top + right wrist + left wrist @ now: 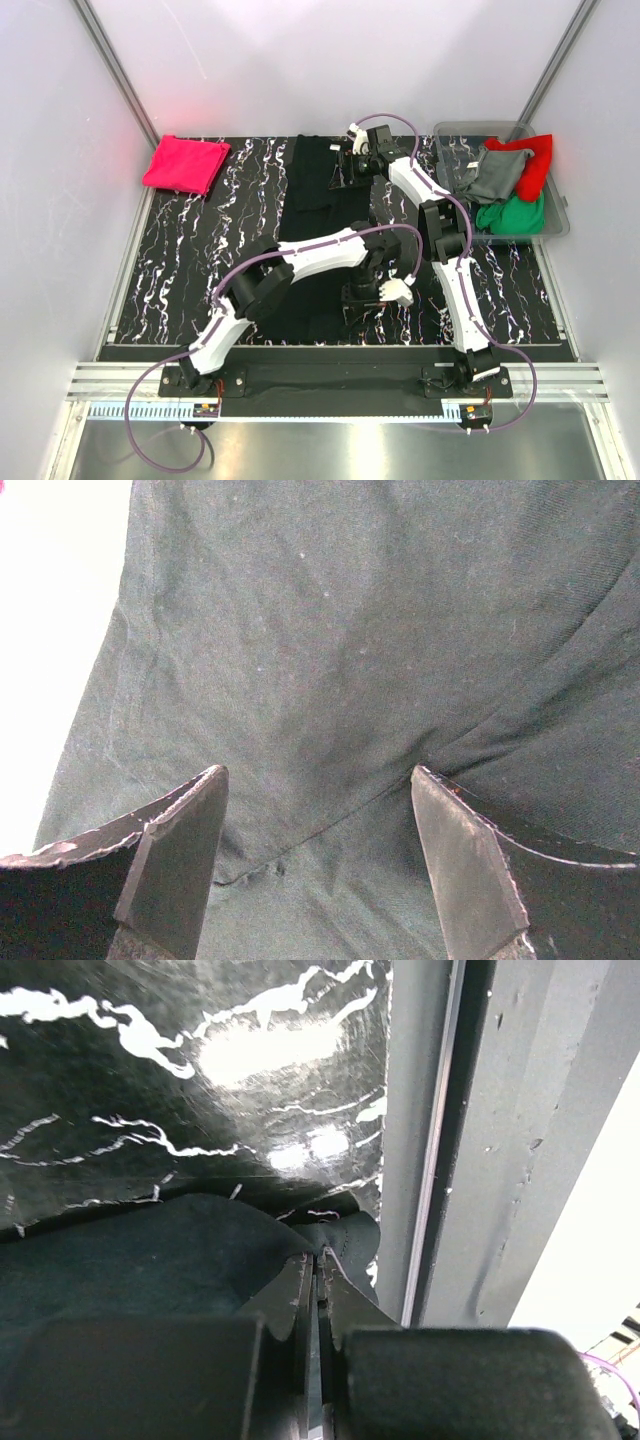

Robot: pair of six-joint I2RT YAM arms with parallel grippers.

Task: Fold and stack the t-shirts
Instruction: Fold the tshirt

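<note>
- Folding the black t-shirt [305, 190], laid along the table [190, 270] from far to near edge, seems the step.
- Left gripper [318, 1263] pinches its near hem; right gripper [315, 775] hovers over its far end, jaws apart.
- Next, the right probably must close on cloth.

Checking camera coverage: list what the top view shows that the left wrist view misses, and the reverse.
Top only: folded pink-red t-shirt, clear bin with grey t-shirt, red t-shirt, green t-shirt, and the right hand. Left wrist only: close-up of the left hand pinched shut on the black t-shirt edge. Both: black t-shirt, marbled table.
</note>
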